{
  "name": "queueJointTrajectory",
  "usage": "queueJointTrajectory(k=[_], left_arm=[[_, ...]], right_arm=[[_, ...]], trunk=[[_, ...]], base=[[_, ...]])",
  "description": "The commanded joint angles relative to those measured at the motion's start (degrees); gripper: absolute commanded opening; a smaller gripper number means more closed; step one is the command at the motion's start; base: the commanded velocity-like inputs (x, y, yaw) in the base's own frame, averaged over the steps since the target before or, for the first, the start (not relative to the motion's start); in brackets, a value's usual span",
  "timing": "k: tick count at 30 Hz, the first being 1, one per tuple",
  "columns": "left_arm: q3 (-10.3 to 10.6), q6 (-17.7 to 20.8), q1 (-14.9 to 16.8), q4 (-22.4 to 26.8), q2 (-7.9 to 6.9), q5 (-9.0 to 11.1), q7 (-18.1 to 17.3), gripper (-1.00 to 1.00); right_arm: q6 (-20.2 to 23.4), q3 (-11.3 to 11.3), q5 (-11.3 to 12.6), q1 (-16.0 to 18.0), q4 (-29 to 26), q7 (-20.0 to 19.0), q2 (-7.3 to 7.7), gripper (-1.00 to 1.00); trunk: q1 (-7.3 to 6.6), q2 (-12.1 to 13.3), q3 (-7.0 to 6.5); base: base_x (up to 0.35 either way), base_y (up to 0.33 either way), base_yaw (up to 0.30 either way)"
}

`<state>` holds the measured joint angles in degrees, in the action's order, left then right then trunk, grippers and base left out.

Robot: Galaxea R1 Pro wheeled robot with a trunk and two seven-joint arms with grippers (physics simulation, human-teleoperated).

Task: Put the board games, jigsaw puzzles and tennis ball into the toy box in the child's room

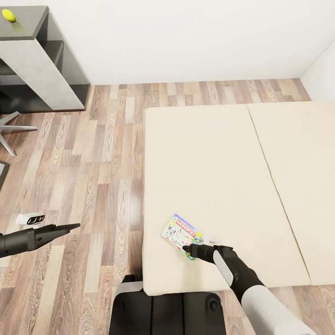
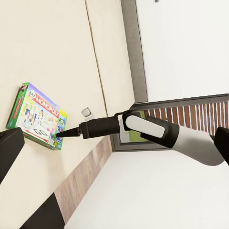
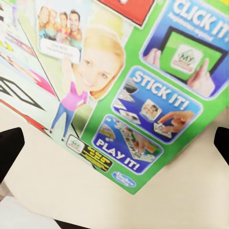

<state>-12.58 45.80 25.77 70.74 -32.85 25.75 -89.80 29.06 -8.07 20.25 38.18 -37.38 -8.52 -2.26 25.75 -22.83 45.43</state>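
Looking down from the head camera, the Monopoly box [image 1: 182, 234] lies flat on the cream bed [image 1: 209, 186], near its front edge on the left panel. The right gripper [image 1: 190, 250] reaches in low, its dark fingertips at the box's near corner; whether they pinch it cannot be told from here. The left gripper [image 1: 70, 227] hangs over the wood floor [image 1: 93, 177] beside the bed, well apart from the box, fingers spread wide open. A tennis ball [image 1: 8, 16] sits on the dark-topped table section [image 1: 28, 28] by the wall.

The left wrist view shows the right gripper [image 2: 64, 133] with its tips touching the Monopoly box [image 2: 38, 115] at one corner.

The right wrist view has the box lid [image 3: 138, 90] close up, with a dark fingertip [image 3: 9, 152] at either side, spread wide and holding nothing.
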Motion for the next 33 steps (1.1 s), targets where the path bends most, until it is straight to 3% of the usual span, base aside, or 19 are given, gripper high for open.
queueJointTrajectory(k=[1,12,27,33], left_arm=[[0.0,0.6,0.0,0.0,-0.02,0.0,-0.2,1.0],[0.0,0.6,0.1,0.0,-0.02,0.0,-0.2,1.0],[0.0,0.6,0.1,0.0,-0.02,0.0,-0.2,1.0],[0.0,0.6,0.1,0.0,-0.02,0.0,-0.2,1.0]], right_arm=[[0.3,0.0,0.0,0.0,-0.1,0.0,0.04,1.0],[0.5,0.1,0.1,0.2,-0.2,0.1,0.29,1.0],[1.0,0.0,0.3,3.4,-0.4,0.4,0.27,1.0],[1.0,0.1,0.3,4.7,-0.3,2.4,0.23,1.0]], trunk=[[0.03,-0.1,0.06],[0.03,-0.1,0.06],[0.03,-0.1,0.06],[0.03,-0.1,0.06]], base=[[0.0,0.0,0.0],[0.0,0.0,0.0],[0.0,0.0,0.0],[0.0,0.0,0.0]])
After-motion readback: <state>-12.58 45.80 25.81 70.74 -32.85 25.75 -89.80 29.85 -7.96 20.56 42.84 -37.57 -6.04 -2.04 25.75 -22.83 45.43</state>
